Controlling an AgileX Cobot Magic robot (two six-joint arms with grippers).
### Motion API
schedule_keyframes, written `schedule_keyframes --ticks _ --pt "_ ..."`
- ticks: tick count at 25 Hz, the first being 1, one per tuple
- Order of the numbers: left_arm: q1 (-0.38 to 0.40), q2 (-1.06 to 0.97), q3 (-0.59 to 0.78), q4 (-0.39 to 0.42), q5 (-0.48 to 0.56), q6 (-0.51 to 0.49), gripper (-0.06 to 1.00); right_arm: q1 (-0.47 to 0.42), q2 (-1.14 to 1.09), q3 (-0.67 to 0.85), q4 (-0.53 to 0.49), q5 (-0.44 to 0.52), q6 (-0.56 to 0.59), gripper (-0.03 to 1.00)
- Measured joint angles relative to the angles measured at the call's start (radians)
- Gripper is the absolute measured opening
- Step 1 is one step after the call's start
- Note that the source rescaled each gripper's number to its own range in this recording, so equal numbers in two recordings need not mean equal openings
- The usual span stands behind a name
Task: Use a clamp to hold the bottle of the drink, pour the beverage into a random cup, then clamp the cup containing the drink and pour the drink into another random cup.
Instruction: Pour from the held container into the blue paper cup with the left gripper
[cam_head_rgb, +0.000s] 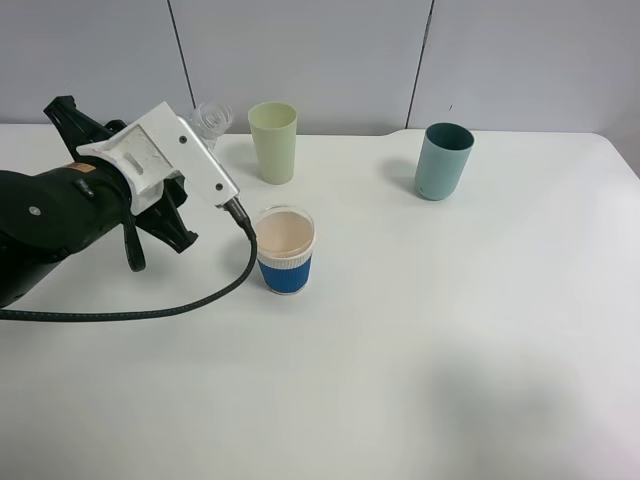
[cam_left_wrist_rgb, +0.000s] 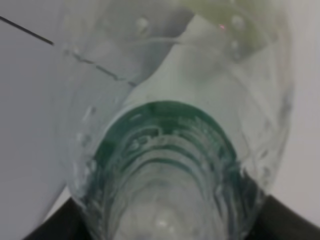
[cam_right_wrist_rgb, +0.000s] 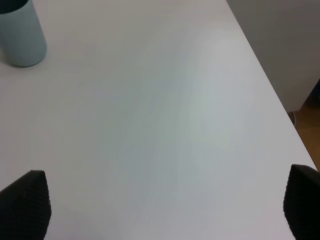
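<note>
A white tabletop (cam_head_rgb: 450, 360) spreads beneath and ahead of the right jaws; pale grey wall panels (cam_head_rgb: 300, 50), split by dark seams, rise beyond the left jaws; brown floor (cam_right_wrist_rgb: 309, 131) shows past the tabletop's edge, beside the right jaws.

Ext high, looks down; L wrist close-up; R shares teal cup (cam_head_rgb: 443, 160).

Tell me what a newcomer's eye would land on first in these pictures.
The big black left arm dominates the left side of the table, its hand clamped on a clear bottle. Just right of it stands a blue-banded cup full of beige drink; a pale green cup and a teal cup stand farther back.
</note>
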Motion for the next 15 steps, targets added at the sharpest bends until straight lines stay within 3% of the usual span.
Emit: schedule_keyframes --ticks 15 --pt "-0.036 0.063 -0.041 -0.096 -0.035 0.260 0.01 0.000 0.000 0.000 0.000 0.000 0.000 0.79"
